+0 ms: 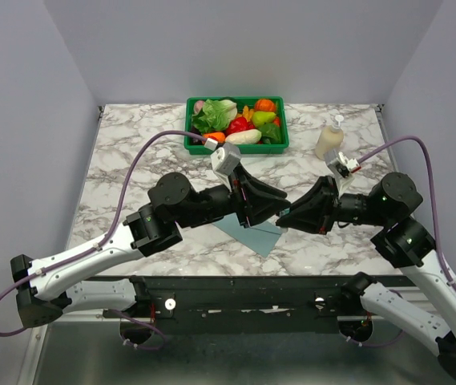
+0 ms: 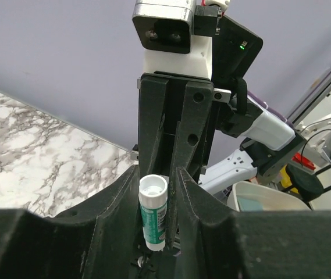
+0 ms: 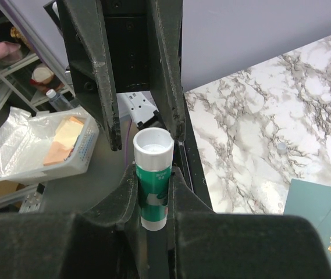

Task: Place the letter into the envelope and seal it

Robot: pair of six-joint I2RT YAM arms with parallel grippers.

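gripping a glue stick [image 3: 153, 186] upright, hollow end up, right claw [image 3: 153, 195] faces left claw [image 2: 156, 171], seemingly ajar.

Envelope [image 1: 256, 239] partly hidden under left gripper [image 1: 276, 207]; glue stick [image 3: 152, 174] middle held between right jaws.

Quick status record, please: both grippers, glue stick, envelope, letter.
right gripper: shut on the glue stick, held above the table
left gripper: fingers either side of the glue stick's white end; grip unclear
envelope: flat on the table, partly under the left gripper
letter: not in view
seal: cannot tell
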